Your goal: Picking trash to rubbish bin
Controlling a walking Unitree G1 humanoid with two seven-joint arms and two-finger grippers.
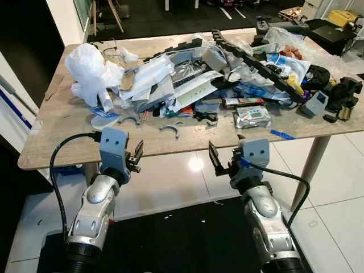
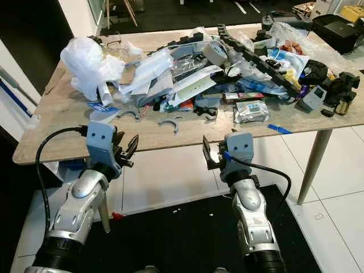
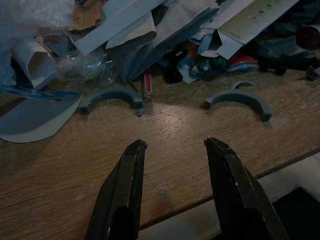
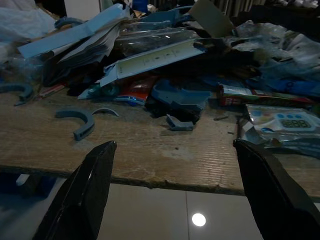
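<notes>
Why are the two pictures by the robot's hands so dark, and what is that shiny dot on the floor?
Both eye views are bright and sharp. The left wrist view is dim, yet the left hand and a grey curved piece stay clear. The right wrist view is darker and softer; the shiny dot is a light's glare on the floor tile.

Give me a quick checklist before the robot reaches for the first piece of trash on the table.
1. Left hand open and holding nothing: ok.
2. Right hand open and holding nothing: ok.
3. Both hands raised near the table edge: ok.
4. Loose target within easy reach: ok, a grey curved piece lies apart from the pile, ahead of the left hand.
5. Bare wood around that piece for the fingers: ok.
6. Rubbish bin located: cannot tell.
</notes>
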